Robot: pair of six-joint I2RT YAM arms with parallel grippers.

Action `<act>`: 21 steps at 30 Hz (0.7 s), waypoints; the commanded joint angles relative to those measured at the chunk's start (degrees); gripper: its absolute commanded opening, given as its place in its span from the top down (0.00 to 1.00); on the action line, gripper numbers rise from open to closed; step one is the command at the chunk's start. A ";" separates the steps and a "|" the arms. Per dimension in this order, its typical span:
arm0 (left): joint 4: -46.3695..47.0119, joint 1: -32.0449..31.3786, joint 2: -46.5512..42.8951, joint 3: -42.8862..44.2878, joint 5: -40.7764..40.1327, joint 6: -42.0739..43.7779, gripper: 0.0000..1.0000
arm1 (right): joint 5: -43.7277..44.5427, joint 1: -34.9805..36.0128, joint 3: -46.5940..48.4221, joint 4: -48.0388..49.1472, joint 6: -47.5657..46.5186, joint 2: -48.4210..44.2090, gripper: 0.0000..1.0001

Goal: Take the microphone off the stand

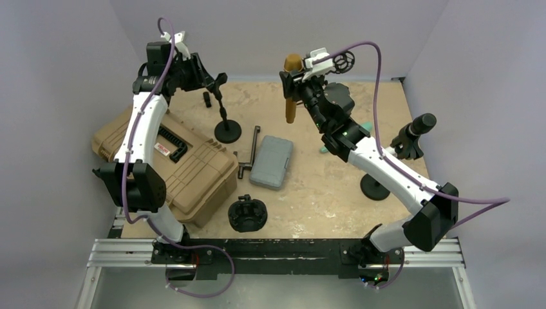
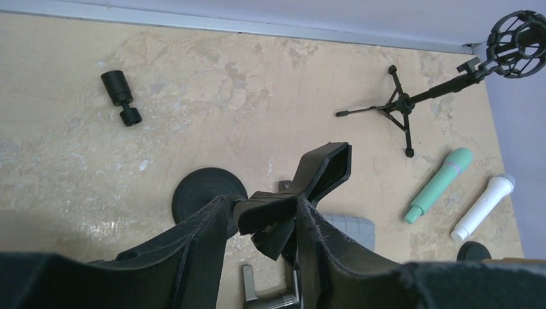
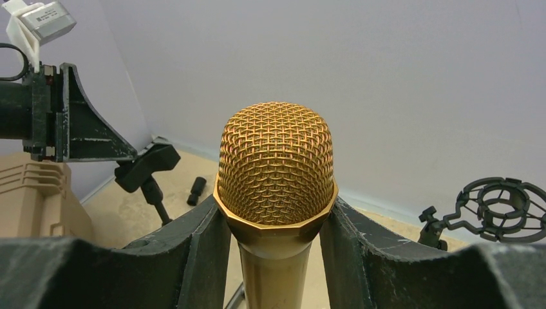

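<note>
The gold microphone [image 1: 291, 90] stands upright in the air, free of the stand, with its mesh head [image 3: 275, 161] up. My right gripper [image 1: 295, 87] is shut on it just below the head, and its fingers [image 3: 206, 244] press both sides. The black stand has a round base [image 1: 227, 131] and an empty clip [image 1: 219, 80] at the top. My left gripper [image 1: 207, 77] is shut on the clip's neck. In the left wrist view the clip [image 2: 328, 168] sticks out beyond my left gripper [image 2: 264, 212], above the base [image 2: 203, 193].
A tan hard case [image 1: 174, 161] lies at the left, with a grey case [image 1: 272, 161] and a metal L-tool [image 1: 250, 154] in the middle. A black round part [image 1: 248, 214] is near the front. A second stand with a black microphone [image 1: 412, 138] is at the right. A tripod with shock mount [image 2: 515, 38], a teal microphone [image 2: 439, 184] and a white one [image 2: 483, 206] are at the back right.
</note>
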 commanded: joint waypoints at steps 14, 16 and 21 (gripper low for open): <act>-2.65 -1.41 3.67 -6.25 -7.46 2.27 0.60 | -1.36 -0.03 -2.28 2.31 0.88 -1.24 1.00; -3.29 -1.38 3.42 -5.39 -7.57 2.19 0.59 | -1.12 -0.02 -2.24 1.91 0.87 -1.25 1.00; -6.63 -1.38 0.09 -0.95 -7.93 2.01 0.50 | 2.43 0.00 -0.72 -1.19 2.24 0.04 1.00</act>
